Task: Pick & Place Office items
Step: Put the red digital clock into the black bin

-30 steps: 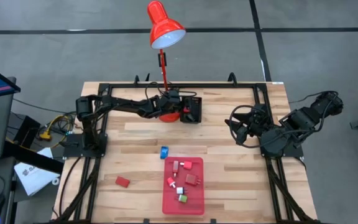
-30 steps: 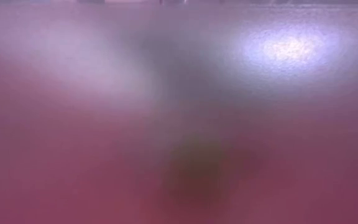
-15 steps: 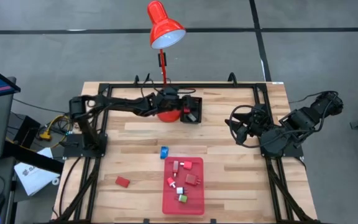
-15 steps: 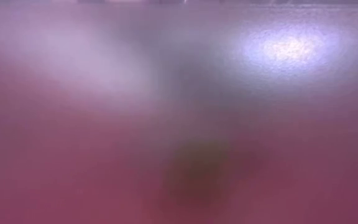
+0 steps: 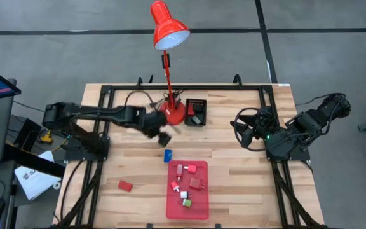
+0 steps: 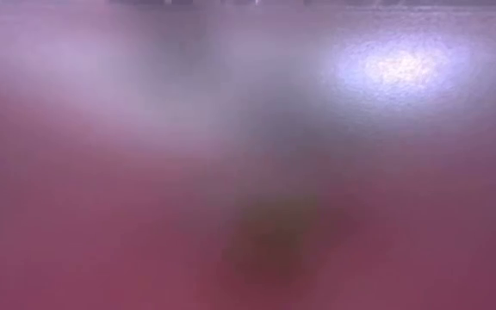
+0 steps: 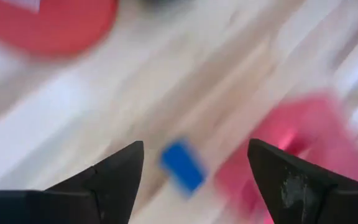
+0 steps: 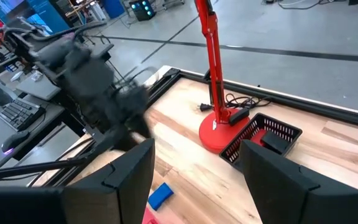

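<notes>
Hovering with fingers apart above the blue piece [image 7: 182, 165] (blurred overhead), the left gripper [image 7: 194, 171] carries nothing.

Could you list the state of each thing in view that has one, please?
left gripper: open, empty, above the blue block
right gripper: open, empty, waiting at the table's right side
blue block: on the table, beside the tray
red tray: holding several pieces
black basket: upright, holding pieces

Basket [image 5: 196, 112] stands right of lamp base [image 5: 173, 114]; tray [image 5: 187, 189] lies nearer the front.
</notes>
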Tool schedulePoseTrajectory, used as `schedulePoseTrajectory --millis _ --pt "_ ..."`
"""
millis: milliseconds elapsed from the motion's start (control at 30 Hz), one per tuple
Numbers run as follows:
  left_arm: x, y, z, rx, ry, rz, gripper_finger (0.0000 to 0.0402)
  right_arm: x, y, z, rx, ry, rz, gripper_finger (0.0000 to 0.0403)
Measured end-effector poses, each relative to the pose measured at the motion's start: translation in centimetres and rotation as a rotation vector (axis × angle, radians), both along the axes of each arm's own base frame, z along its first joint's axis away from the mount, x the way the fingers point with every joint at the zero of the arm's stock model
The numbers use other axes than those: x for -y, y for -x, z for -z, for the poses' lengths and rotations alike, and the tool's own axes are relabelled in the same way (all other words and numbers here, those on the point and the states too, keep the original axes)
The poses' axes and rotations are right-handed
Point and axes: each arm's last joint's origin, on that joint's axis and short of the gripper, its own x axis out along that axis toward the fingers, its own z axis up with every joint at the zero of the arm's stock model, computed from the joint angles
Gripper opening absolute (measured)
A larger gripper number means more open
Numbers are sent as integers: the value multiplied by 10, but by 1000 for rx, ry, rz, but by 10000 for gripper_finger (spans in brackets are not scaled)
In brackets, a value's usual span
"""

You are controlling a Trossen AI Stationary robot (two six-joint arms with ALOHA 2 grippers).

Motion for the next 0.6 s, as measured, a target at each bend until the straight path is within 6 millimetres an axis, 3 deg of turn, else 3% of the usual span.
schedulePoseTrajectory --millis 133,267,600 --pt "37 19 6 -194 25 133 285 0 0 0 1 0 0 229" --pt "81 33 8 -281 33 288 285 0 0 0 5 -1 3 229" --pt "179 75 8 -249 -108 714 285 0 0 0 6 -4 3 229"
